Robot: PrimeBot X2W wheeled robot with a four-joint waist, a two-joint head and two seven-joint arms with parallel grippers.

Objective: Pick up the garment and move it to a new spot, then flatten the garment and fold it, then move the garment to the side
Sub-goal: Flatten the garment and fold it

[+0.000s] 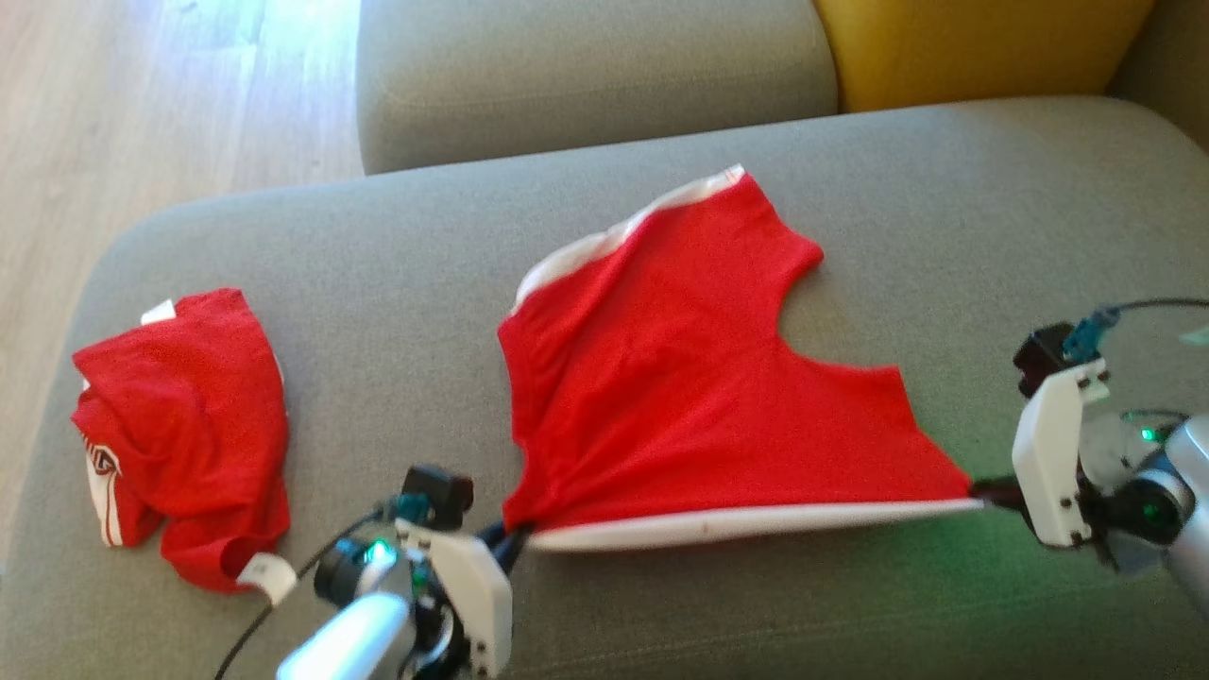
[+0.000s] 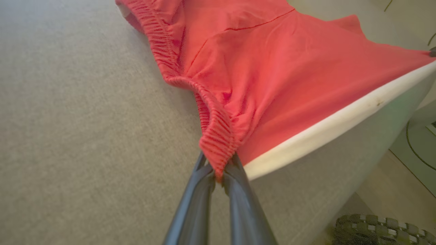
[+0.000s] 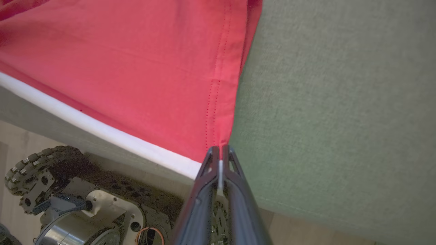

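The garment [image 1: 680, 378] is a pair of red shorts with white side stripes, spread over the grey sofa seat [image 1: 926, 208] and pulled taut along its near white edge. My left gripper [image 1: 518, 540] is shut on the gathered waistband corner [image 2: 218, 149] at the garment's near left. My right gripper [image 1: 987, 493] is shut on the hem corner [image 3: 219, 143] at the near right. The garment's far part lies on the cushion, and its near edge hangs stretched between the two grippers.
A second red garment [image 1: 184, 434], crumpled, lies at the seat's left end. A yellow cushion [image 1: 973, 47] and grey back cushions [image 1: 595, 76] stand behind. Wooden floor [image 1: 142, 113] lies to the left. The robot's wheeled base [image 3: 68, 190] is below the seat edge.
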